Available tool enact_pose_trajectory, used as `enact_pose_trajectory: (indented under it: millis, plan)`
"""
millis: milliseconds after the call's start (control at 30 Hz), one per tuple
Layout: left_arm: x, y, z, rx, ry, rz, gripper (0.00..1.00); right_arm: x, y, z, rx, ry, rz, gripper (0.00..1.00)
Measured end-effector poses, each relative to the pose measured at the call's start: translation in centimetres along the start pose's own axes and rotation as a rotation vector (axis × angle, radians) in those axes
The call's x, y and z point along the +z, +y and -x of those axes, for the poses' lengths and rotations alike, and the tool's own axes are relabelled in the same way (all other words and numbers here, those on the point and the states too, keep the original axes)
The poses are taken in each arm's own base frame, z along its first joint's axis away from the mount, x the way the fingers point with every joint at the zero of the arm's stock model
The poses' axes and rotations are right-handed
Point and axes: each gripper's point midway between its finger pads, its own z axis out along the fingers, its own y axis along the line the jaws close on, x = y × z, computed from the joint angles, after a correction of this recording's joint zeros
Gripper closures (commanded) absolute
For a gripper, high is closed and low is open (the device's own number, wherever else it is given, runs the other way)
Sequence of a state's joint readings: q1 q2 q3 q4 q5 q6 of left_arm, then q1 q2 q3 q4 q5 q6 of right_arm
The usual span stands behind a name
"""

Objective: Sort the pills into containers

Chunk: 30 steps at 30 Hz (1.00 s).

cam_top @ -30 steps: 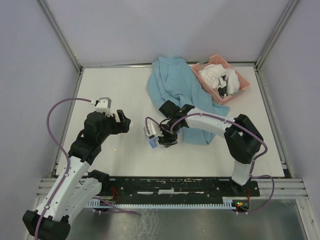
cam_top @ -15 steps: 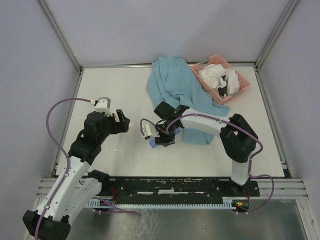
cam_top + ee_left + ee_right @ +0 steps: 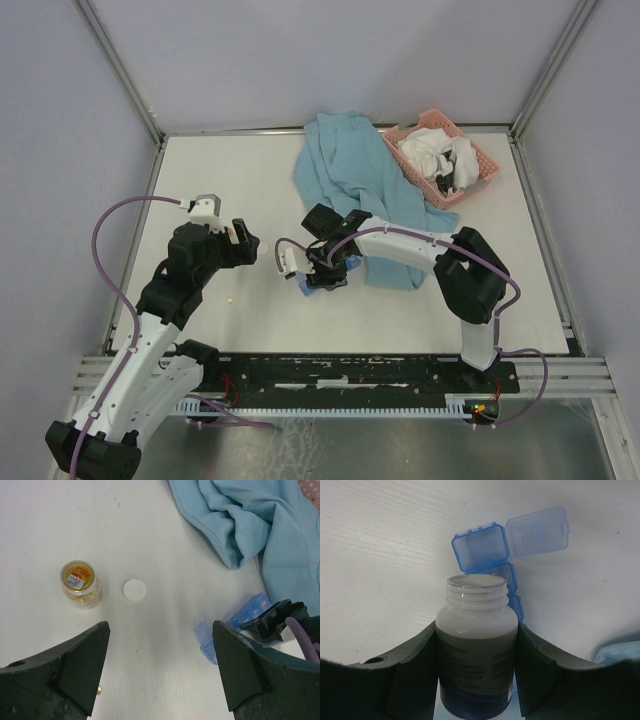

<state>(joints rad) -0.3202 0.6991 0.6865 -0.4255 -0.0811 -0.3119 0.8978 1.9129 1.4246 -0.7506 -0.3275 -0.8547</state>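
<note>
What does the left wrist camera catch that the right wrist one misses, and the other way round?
Only left wrist: a small jar with yellowish contents and a round white cap. Only right wrist: a close look at an uncapped white bottle clamped in the right gripper. Both: the blue pill organiser, one lid open, and the blue cloth.

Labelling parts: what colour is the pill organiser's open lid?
The lid is translucent blue; right wrist view shows it best.

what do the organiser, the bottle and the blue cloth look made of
Organiser: translucent blue plastic, glossy and see-through.
Bottle: probably opaque white plastic, smooth, with a moulded screw thread at the neck.
Cloth: soft light-blue fabric, matte, lying in loose folds; weave too fine to tell.
</note>
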Motion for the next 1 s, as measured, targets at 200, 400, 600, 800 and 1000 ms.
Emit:
enact_pose_trajectory:
  millis: [200,400,600,800,1000]
  plan:
    - [0.00,0.01,0.00,0.000,0.000,0.000,0.10,0.16,0.06,-0.30,0.000,0.036,-0.004,0.91]
    - [0.00,0.01,0.00,0.000,0.000,0.000,0.10,0.27,0.05,-0.51,-0.002,0.059,-0.009,0.91]
    - [0.00,0.01,0.00,0.000,0.000,0.000,0.10,0.18,-0.10,-0.57,0.001,0.076,-0.017,0.91]
    - [0.02,0.10,0.03,-0.002,-0.001,0.003,0.10,0.45,-0.13,-0.62,-0.006,0.095,-0.022,0.91]
    - [0.02,0.13,0.03,-0.002,-0.001,0.004,0.10,0.46,-0.04,-0.63,-0.013,0.110,-0.026,0.91]
